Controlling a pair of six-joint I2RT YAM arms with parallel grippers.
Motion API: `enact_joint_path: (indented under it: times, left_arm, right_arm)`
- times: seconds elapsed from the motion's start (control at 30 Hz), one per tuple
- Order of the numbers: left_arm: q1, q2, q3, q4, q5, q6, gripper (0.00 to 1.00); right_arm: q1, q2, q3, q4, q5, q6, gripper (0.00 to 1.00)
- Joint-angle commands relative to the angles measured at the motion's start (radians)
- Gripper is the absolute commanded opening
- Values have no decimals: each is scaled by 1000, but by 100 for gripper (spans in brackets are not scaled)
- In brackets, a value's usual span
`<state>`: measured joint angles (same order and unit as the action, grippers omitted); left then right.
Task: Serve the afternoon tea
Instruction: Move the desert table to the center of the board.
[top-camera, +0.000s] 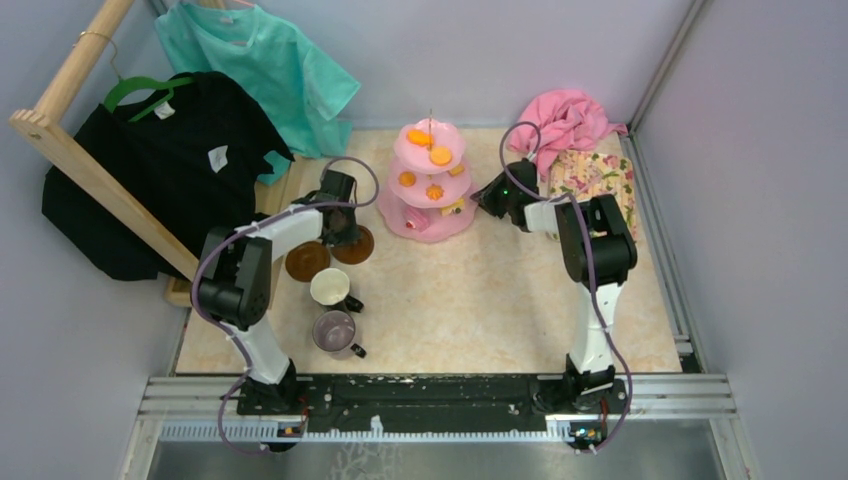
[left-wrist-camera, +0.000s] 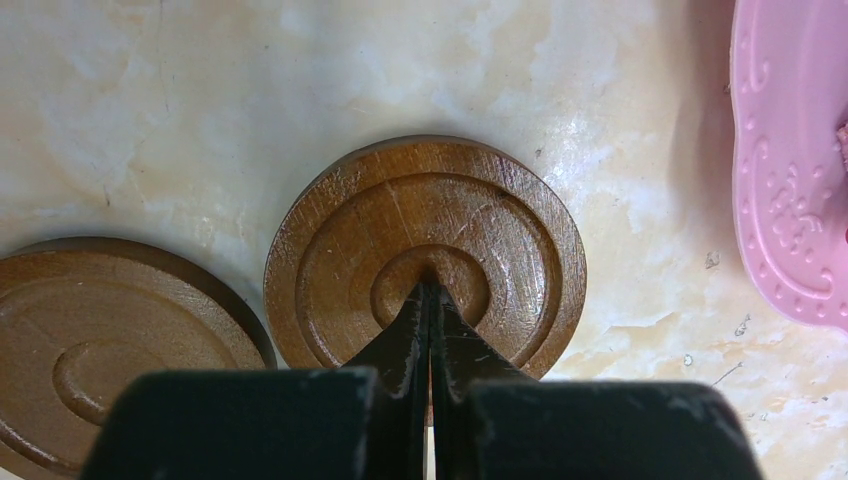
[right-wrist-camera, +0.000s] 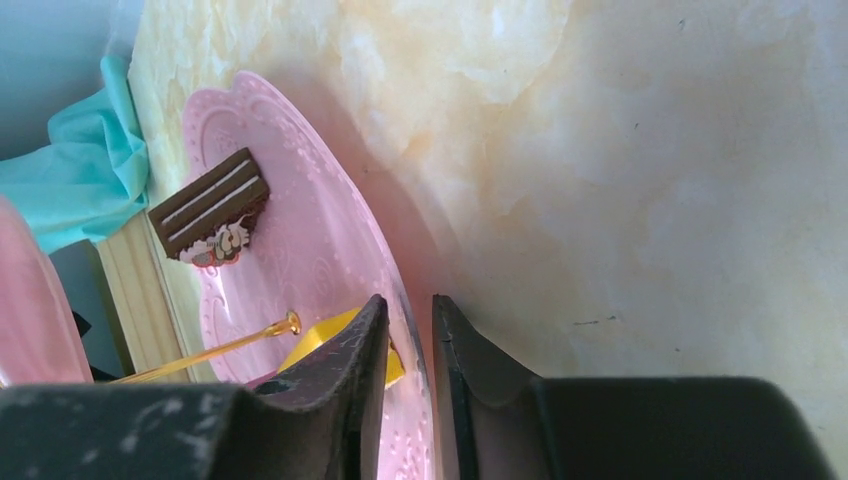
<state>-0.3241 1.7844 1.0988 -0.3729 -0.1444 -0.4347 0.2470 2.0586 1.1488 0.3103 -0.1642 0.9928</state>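
The pink three-tier cake stand (top-camera: 432, 190) stands at the back middle with orange snacks on its tiers. My right gripper (right-wrist-camera: 410, 305) straddles the bottom tier's rim (right-wrist-camera: 300, 250), slightly open, with a gap on both sides of the rim. A brown layered snack (right-wrist-camera: 210, 205) and a yellow snack (right-wrist-camera: 320, 335) lie on that tier. Two brown saucers (left-wrist-camera: 480, 230) (left-wrist-camera: 100, 340) lie side by side left of the stand. My left gripper (left-wrist-camera: 431, 285) is shut, its tips at the right saucer's centre, holding nothing. A white mug (top-camera: 330, 287) and a grey-purple mug (top-camera: 334, 330) stand nearer.
A pink cloth (top-camera: 570, 118) and a floral mat (top-camera: 590, 175) lie at the back right, behind my right arm. A wooden rail (top-camera: 100, 180) with a black shirt (top-camera: 150, 170) and a teal shirt (top-camera: 270, 60) borders the left side.
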Motion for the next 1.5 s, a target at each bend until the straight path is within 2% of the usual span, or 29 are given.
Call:
enact_joint_path:
  times: [0.0,0.03,0.1,0.13,0.17,0.77,1.07,1.47]
  left_arm:
    - [-15,16,-49,-11,32,-3,0]
    - [-17,15,-53,-11,38,-4,0]
    - [-28,12,-61,-12,47,-5,0]
    - [-35,10,-64,-13,52,-7,0]
    - [-45,9,-66,-15,54,-7,0]
    - [-176,-39,-106,-65,70,-70,0]
    - [-300,-44,-88,-86,71,-127,0]
    - [-467,14,13,-111,71,-187,0]
  right_arm:
    - [9,9,49,30,19,-7,27]
    - [9,5,47,27,23,-10,31]
    - [8,-6,42,18,32,-15,47]
    - [8,-11,37,17,36,-19,68]
    - [9,-16,34,16,40,-22,80]
    - [-7,-110,-64,7,60,-36,82]
    - [-32,-189,-143,-11,71,-54,82]
    - [-87,-365,-252,-91,115,-101,79]
